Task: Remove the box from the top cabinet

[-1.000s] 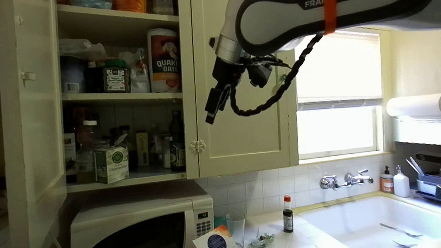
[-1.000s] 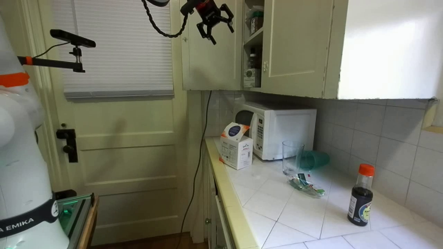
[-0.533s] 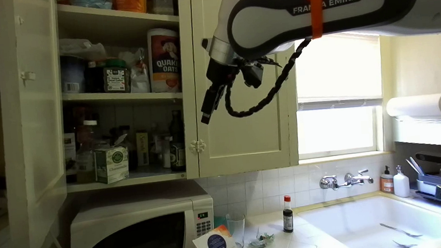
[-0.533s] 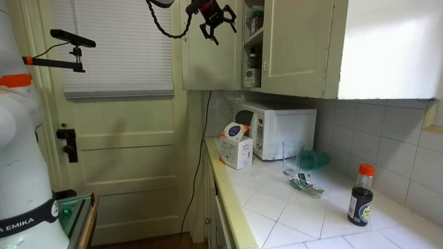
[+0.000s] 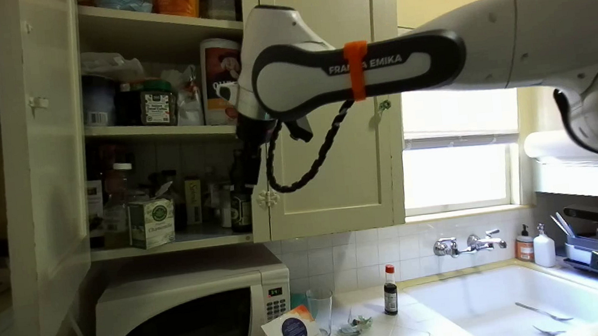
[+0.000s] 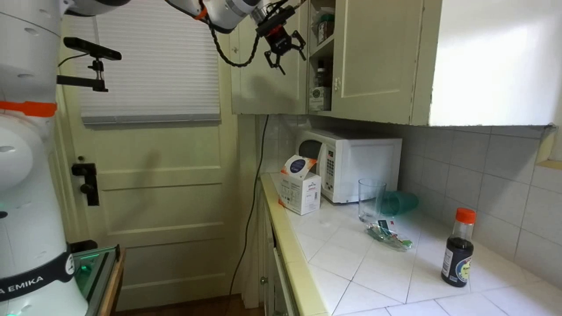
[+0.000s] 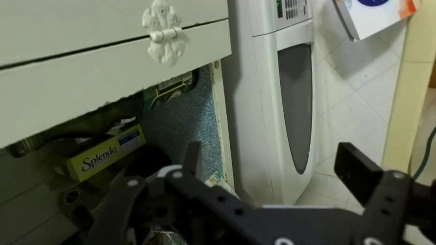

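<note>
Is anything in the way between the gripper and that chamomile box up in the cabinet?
Nothing visible is. The chamomile box stands at the front edge of its shelf, the cabinet door beside it stands open, and the open gripper hangs outside. Exact clearance is hard to judge.

In an exterior view, strong light enters through a window (image 5: pixel 457 178), whose upper part is covered by a pale blind (image 5: pixel 459 113). The wall (image 5: pixel 425 0) above it is light yellow. Below the window there is a white sink (image 5: pixel 472 296) with a yellowish border, and small white tiles (image 5: pixel 339 262) cover the wall behind it. In an exterior view, a cream panelled door (image 6: pixel 162 206) carries a white blind (image 6: pixel 167 66) and a dark handle plate (image 6: pixel 91 184); a soft shadow falls on it. The counter (image 6: pixel 377 272), tiled in white, has a yellow edge (image 6: pixel 293 254). The floor (image 6: pixel 197 309) is brown.
</note>
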